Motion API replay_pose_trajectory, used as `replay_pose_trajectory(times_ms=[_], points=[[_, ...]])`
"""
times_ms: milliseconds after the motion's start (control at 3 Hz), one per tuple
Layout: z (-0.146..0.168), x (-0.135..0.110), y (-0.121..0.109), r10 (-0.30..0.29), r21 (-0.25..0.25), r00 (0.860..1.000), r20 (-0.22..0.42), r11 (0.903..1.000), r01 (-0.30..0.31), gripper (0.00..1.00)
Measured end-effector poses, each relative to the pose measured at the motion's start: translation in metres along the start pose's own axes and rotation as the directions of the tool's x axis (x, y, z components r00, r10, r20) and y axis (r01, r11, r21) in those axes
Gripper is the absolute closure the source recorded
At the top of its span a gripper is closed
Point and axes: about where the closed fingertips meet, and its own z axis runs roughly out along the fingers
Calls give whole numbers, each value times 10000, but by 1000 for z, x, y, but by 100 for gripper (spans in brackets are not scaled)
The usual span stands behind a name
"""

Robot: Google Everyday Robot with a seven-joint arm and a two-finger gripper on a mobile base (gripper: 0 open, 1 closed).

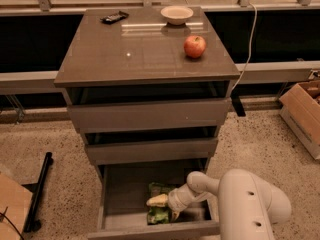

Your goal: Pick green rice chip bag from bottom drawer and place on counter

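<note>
Lengthwise front-to-back in the bottom drawer (125, 190) lies the green rice chip bag (158, 216) — tool (163, 208) over it, grip unclear.

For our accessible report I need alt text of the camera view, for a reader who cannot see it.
A white robot arm reaches into the open bottom drawer of a cabinet, its gripper at a green bag lying there. On the counter sit a red apple, a pale bowl and a small dark object.
</note>
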Motion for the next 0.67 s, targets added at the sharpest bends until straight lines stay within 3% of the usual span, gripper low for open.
replay_pose_trajectory(times_ms=[667], points=[[3,7,6,83,577,9999,-58,9983,-80,64]])
